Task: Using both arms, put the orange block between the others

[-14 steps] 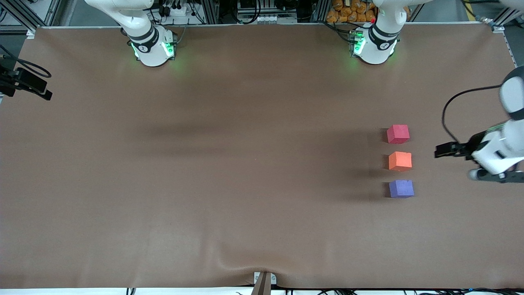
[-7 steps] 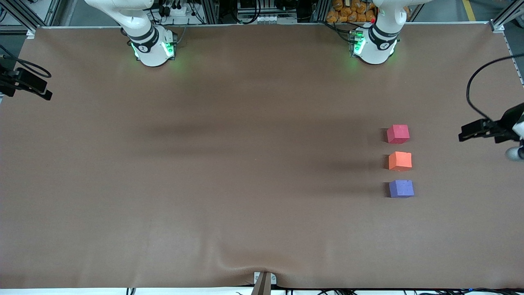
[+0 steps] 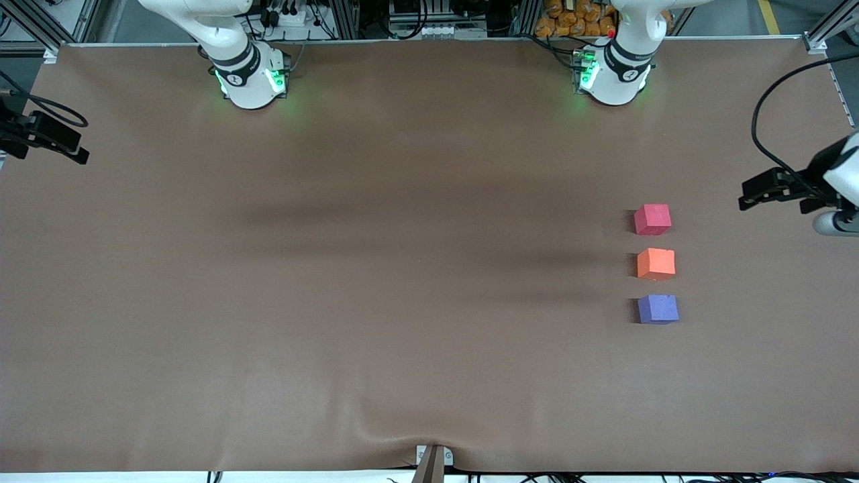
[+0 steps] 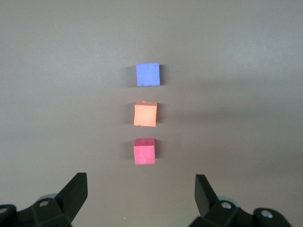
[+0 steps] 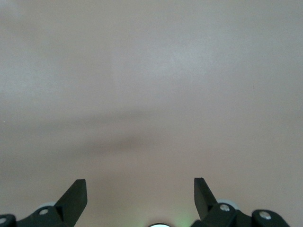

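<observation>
Three small cubes stand in a row near the left arm's end of the table. The orange block (image 3: 656,263) (image 4: 145,114) is in the middle. The pinkish-red cube (image 3: 652,219) (image 4: 144,151) is farther from the front camera and the purple cube (image 3: 658,309) (image 4: 147,74) is nearer, with small gaps between them. My left gripper (image 4: 141,182) is open and empty, high up, looking down on the row. Its hand (image 3: 832,178) shows at the table's edge. My right gripper (image 5: 140,187) is open and empty over bare brown cloth.
A brown cloth (image 3: 402,268) covers the table, with a wrinkle (image 3: 396,429) near the front edge. The arm bases (image 3: 251,80) (image 3: 614,77) stand lit green at the back. A black part with a cable (image 3: 50,137) hangs at the right arm's end.
My left arm's hand has swung out toward its end of the table and away from the front camera. The three cubes and the right arm have stayed put.
</observation>
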You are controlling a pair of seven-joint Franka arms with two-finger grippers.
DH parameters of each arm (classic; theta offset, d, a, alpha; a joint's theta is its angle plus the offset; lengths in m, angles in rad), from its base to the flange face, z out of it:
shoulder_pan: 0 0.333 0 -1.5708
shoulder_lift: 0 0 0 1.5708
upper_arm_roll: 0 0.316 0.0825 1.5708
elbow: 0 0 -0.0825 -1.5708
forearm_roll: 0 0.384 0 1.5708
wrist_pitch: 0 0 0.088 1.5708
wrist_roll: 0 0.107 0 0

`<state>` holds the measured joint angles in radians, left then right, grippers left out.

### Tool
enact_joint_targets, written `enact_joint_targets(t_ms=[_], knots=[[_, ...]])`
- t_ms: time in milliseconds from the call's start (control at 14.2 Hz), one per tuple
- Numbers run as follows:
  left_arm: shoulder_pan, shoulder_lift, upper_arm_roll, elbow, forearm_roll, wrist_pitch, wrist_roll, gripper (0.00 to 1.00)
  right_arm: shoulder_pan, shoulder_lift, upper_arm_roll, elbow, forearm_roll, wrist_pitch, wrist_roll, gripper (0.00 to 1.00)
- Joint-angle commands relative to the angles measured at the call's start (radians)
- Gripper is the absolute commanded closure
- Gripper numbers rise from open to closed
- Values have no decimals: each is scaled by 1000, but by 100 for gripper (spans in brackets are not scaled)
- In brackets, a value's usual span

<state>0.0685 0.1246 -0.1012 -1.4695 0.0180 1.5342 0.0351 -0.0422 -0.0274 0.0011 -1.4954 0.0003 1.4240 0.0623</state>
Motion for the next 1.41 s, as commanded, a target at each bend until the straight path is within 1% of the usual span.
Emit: enact_joint_targets(t_ms=[0, 71, 282, 423, 494, 635, 846, 1128, 1340], knots=[[-96, -63, 83, -64, 5, -5, -14, 0, 10, 0, -9, 4, -14, -2, 11, 0], [-108, -72, 86, -81, 5, -3, -15, 0, 12, 0, -9, 4, -14, -1, 11, 0], [-130, -80, 90, -81, 5, 1, -17, 0, 12, 0, -9, 4, -14, -2, 11, 0], [-162, -77, 135, -74, 4, 1, -17, 0, 12, 0, -9, 4, -14, -2, 11, 0], [-162, -77, 149, -74, 0, 1, -15, 0, 10, 0, -9, 4, -14, -2, 11, 0], [-164, -91, 150, -80, 0, -3, -15, 0, 12, 0, -9, 4, -14, -2, 11, 0], [-164, -94, 149, -83, 0, -6, -21, 0, 12, 0, -9, 4, -14, -2, 11, 0], [-161, -128, 140, -81, 2, -61, -34, 0, 12, 0, -9, 4, -14, -2, 11, 0], [-127, -177, 88, -121, 2, -71, -41, 0, 13, 0, -9, 4, -14, -2, 11, 0]])
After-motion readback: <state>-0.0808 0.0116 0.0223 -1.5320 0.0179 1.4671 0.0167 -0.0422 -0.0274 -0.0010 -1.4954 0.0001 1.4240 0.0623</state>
